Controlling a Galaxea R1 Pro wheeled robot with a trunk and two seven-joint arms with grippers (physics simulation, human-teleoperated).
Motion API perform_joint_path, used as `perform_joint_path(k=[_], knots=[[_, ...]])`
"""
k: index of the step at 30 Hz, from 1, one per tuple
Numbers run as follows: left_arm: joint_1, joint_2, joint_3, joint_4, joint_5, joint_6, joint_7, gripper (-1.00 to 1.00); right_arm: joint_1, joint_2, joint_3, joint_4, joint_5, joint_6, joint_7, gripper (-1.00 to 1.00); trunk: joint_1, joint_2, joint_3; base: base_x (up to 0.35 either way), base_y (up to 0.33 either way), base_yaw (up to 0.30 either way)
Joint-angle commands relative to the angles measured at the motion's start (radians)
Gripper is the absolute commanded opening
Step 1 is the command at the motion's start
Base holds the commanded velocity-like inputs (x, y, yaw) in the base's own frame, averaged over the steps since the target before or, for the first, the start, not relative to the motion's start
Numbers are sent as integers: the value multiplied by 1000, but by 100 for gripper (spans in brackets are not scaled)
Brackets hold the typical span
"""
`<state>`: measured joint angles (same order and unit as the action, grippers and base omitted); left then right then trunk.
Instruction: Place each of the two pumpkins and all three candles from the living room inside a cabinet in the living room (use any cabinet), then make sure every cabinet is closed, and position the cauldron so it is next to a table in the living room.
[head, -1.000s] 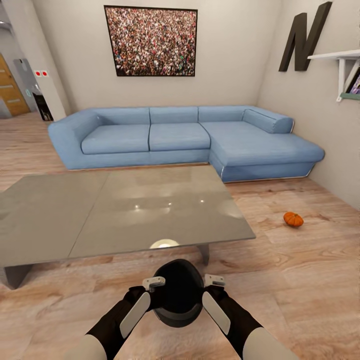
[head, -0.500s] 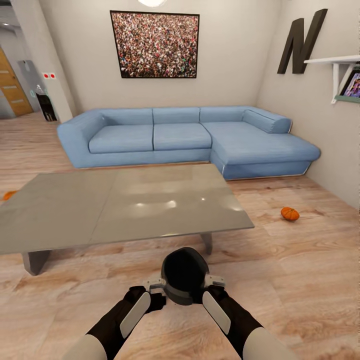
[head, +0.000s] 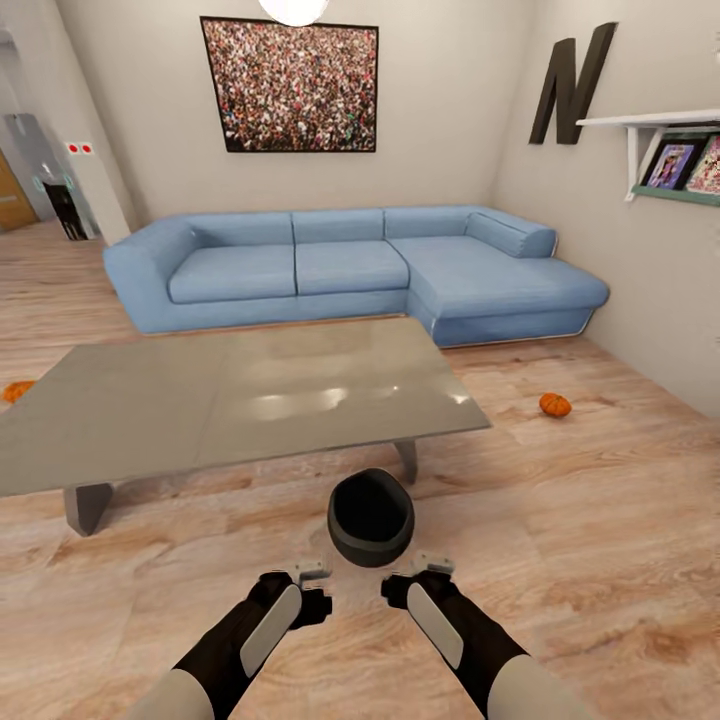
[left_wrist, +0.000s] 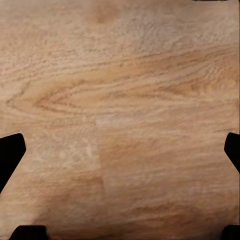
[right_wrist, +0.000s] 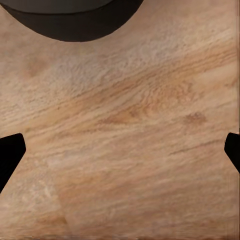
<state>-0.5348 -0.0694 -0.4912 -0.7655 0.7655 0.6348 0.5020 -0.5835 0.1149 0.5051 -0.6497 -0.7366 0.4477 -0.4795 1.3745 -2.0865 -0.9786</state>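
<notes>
The cauldron (head: 371, 519) now sits on the floor (head: 560, 520), let go: a second ago it was cradled between the left gripper (head: 311, 586) and right gripper (head: 417, 582), which now hang spread, empty and apart from it. It rests beside the table's (head: 240, 395) near edge, so that step looks done. One pumpkin (head: 555, 405) lies beyond the table's right corner, another pumpkin (head: 14, 391) past its left edge; the sofa (head: 350, 270) stands behind.

Black cauldron (head: 370, 518) upright on floor beside table (head: 240, 400); two orange pumpkins (head: 555, 405) (head: 14, 391) apart.

Blue sofa (head: 350, 270) under crowd picture (head: 290, 85)
</notes>
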Motion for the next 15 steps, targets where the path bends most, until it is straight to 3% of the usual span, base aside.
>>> perform_joint_path(k=[1,5,9,15], knots=[[-1,1,-4,-1,10,8,10,100,-1,-1,4,-1,-9,2,-10,100,-5,7,1,-261,108,-138],[-1,1,-4,-1,8,21,11,100,-1,-2,3,-1,-10,16,-14,100,-20,35,8,-126,43,-139],[-1,0,-7,-1,8,28,13,100,-1,-1,-1,-3,-9,89,-16,100,-35,63,15,-26,9,-146],[-1,6,-6,-1,4,65,13,100,-1,-4,-17,-5,-10,108,-20,100,-58,105,26,-4,1,-167]])
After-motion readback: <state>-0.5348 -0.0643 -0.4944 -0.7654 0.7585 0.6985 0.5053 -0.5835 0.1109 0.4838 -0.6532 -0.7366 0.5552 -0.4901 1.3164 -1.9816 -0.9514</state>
